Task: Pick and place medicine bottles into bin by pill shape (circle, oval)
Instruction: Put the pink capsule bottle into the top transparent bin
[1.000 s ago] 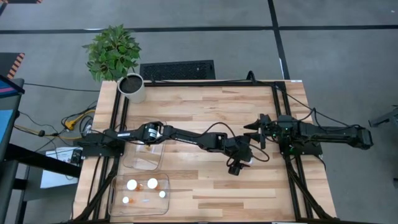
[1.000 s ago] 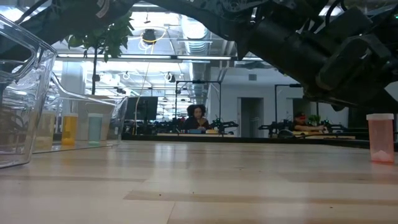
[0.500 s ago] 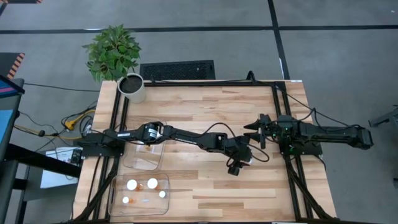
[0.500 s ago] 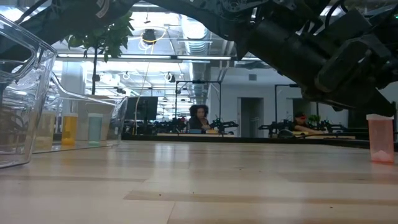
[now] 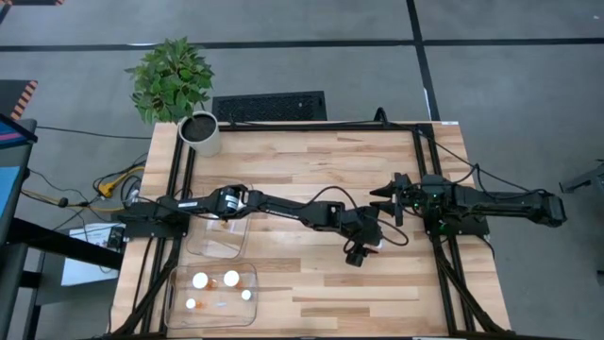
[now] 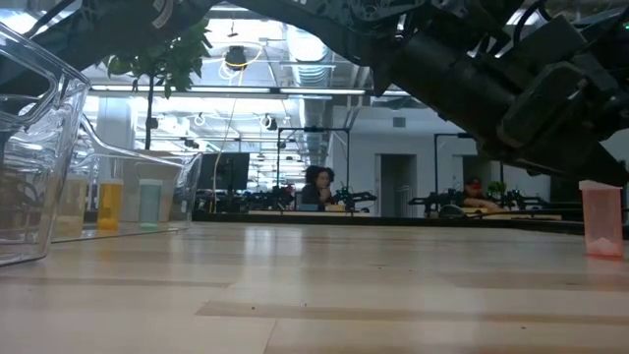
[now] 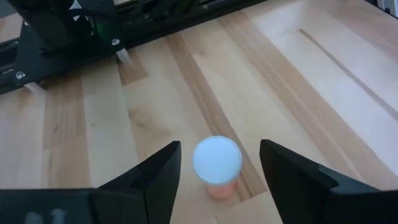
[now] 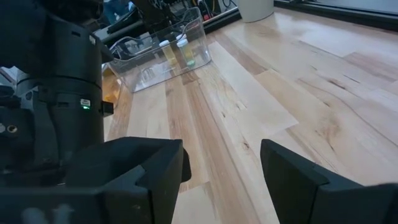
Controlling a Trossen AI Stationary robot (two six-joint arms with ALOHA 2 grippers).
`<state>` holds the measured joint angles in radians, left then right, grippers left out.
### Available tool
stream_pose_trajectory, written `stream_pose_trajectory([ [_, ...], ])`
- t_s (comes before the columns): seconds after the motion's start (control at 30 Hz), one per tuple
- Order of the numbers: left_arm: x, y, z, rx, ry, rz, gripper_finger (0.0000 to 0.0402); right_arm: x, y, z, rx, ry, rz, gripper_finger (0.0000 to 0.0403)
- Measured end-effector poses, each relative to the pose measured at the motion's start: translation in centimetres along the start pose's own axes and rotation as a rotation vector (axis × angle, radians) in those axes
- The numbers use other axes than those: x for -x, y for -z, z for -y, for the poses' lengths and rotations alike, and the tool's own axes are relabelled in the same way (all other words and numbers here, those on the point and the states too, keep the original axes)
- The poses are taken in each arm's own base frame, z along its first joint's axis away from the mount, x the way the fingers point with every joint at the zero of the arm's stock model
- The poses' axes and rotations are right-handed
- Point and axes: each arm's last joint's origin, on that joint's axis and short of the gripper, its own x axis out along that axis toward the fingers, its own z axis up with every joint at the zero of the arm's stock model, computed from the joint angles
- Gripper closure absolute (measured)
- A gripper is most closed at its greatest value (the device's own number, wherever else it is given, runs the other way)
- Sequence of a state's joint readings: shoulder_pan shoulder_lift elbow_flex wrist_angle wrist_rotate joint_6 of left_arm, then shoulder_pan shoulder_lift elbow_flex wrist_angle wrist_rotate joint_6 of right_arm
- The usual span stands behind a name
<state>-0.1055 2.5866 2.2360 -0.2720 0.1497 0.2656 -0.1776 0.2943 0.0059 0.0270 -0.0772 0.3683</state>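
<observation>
Left gripper (image 7: pixel 217 165) is stretched out to the table's middle-right, jaws apart, straddling one medicine bottle (image 7: pixel 217 167) that stands upright on the wood, white cap up; fingers (image 7: pixel 155 174) are beside it, not touching. From above the same bottle (image 5: pixel 374 247) shows just beside the gripper (image 5: pixel 357 253). At table height it stands at the right edge (image 6: pixel 601 218) under the dark arm.

Right gripper (image 5: pixel 385 195) waits near the right rail, jaws apart, holding nothing.

Near the table's front-left corner a clear bin (image 5: pixel 177 316) holds several bottles (image 5: pixel 231 279). A second clear bin (image 5: pixel 203 247) sits behind it, under the left arm, something orange inside, hard to tell.

A potted plant (image 5: pixel 173 81) stands at the back-left corner.
</observation>
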Motion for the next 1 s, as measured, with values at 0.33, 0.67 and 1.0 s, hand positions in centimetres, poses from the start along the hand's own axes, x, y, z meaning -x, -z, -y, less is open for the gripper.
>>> stream_pose_trajectory([
  [0.33, -0.3, 0.3, 0.0, 0.015, 0.003, 0.002, 0.0191, 0.0, 0.0, 0.0, 0.0, 0.0, -0.002, 0.0178],
  [0.67, -1.5, 1.1, 0.2, 0.024, 0.004, -0.006, 0.0191, 0.0, 0.0, 0.0, 0.003, 0.0, -0.004, 0.0178],
  [1.0, -0.3, -0.8, -0.5, 0.0, 0.001, -0.005, 0.0191, 0.0, 0.0, 0.0, 0.003, 0.001, -0.004, 0.0178],
])
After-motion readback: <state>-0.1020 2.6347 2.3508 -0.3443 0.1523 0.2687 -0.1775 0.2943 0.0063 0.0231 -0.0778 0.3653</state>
